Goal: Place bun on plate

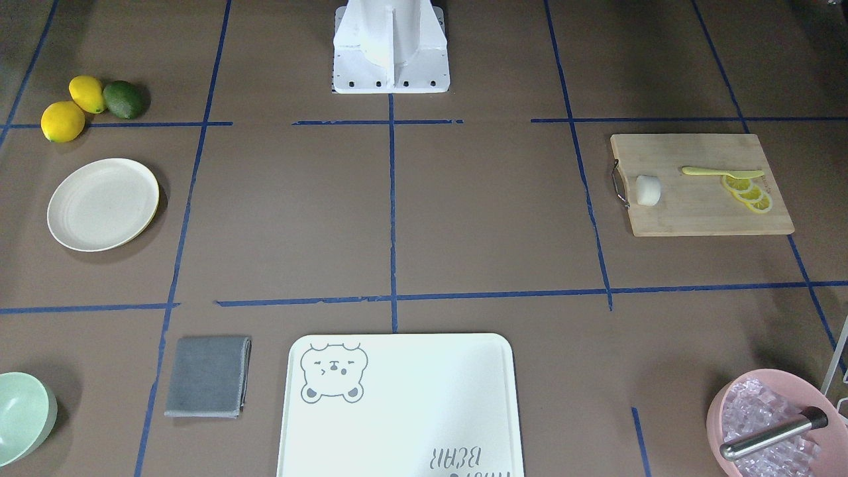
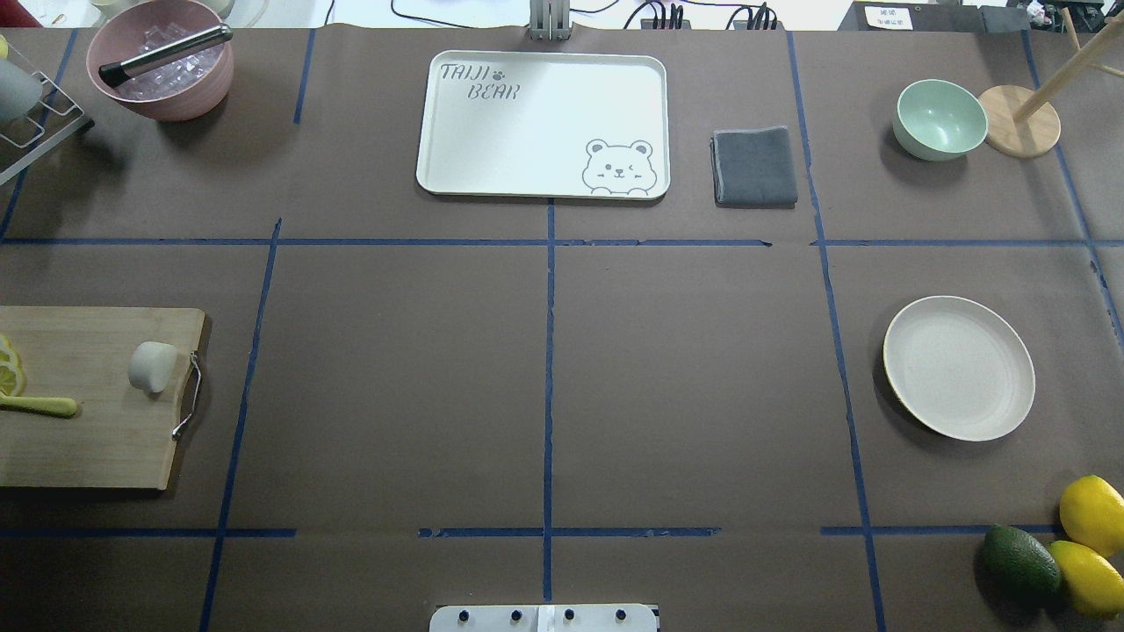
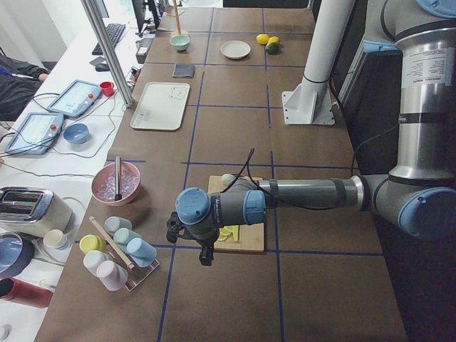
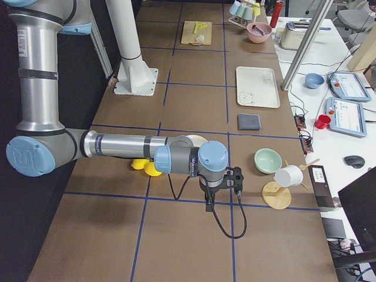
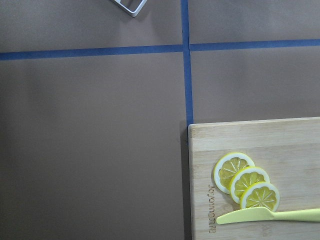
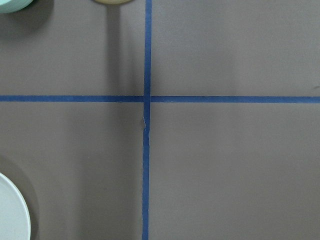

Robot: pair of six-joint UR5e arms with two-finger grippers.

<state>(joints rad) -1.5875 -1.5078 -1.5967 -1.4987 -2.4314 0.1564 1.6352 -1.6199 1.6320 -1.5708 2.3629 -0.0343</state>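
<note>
The white bun (image 1: 648, 190) (image 2: 152, 366) lies on a wooden cutting board (image 1: 702, 215) near its metal handle, on my left side of the table. Far across, on my right side, sits the round cream plate (image 1: 103, 204) (image 2: 959, 367), with nothing on it. Neither gripper appears in the front or overhead views. In the side views, the left gripper (image 3: 204, 256) hangs high over the board's outer end, and the right gripper (image 4: 210, 204) hovers above the table's end beyond the plate. Both are open. The right wrist view catches the plate's rim (image 6: 10, 210).
Lemon slices (image 1: 748, 193) and a yellow knife (image 1: 719, 172) share the board. A bear-print tray (image 2: 540, 123), grey cloth (image 2: 753, 167), green bowl (image 2: 940, 118) and pink ice bowl (image 2: 162, 61) line the far edge. Lemons (image 2: 1089, 513) and an avocado (image 2: 1019, 562) lie near the plate.
</note>
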